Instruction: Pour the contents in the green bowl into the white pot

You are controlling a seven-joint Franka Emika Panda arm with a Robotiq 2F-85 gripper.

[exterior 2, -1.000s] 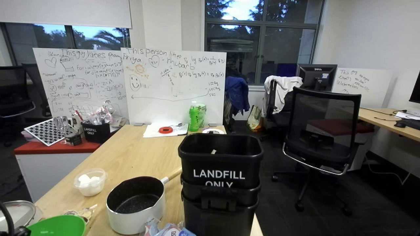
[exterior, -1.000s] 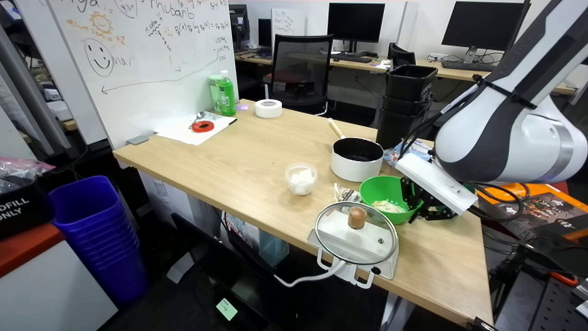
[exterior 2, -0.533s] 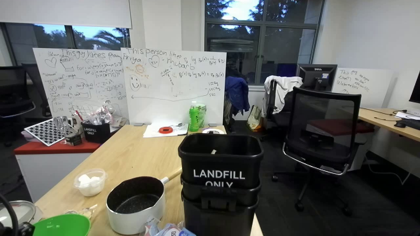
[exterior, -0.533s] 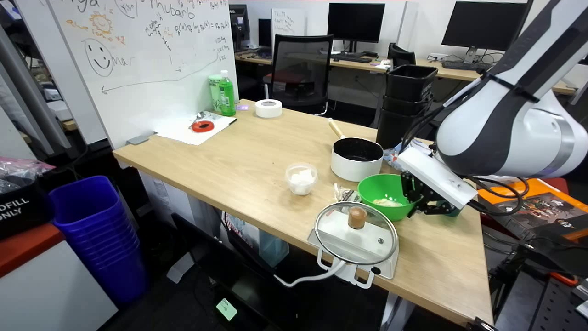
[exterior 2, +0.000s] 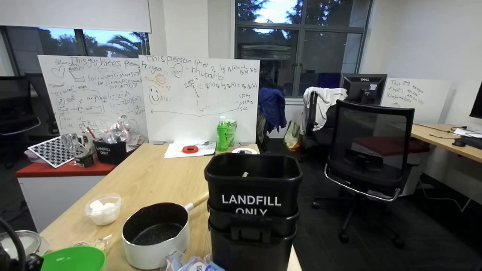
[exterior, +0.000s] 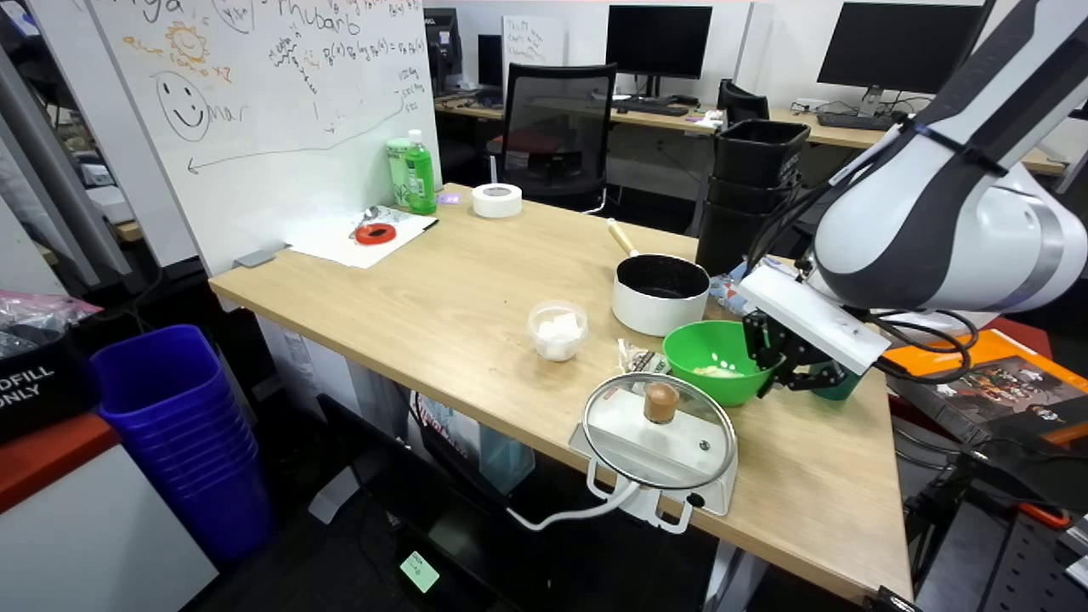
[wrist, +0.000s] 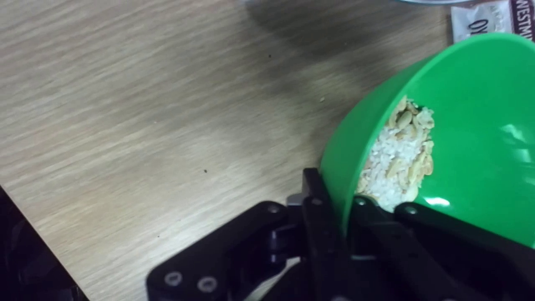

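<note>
The green bowl (exterior: 710,340) holds white grains and pale, nut-like pieces, gathered on the gripper's side in the wrist view (wrist: 480,125). My gripper (exterior: 762,361) is shut on its rim, with one finger outside and one inside, as the wrist view shows (wrist: 339,209). Whether the bowl touches the table or hangs just above it is hard to tell. The white pot (exterior: 659,308) stands upright behind the bowl, its black inside showing no contents. The pot (exterior 2: 158,252) and the edge of the bowl (exterior 2: 75,258) also show in an exterior view.
A glass lid (exterior: 659,433) on a white base is in front of the bowl. A clear tub of white pieces (exterior: 558,333), a small packet (exterior: 643,359), a dark-green cup (exterior: 840,387) and stacked black bins (exterior: 752,200) stand nearby. The pot's handle (exterior: 623,238) points away.
My gripper and the green bowl have shifted slightly up and away in an exterior view, and rightward in an exterior view. More of the dark-green cup now shows. The pot has not moved.
</note>
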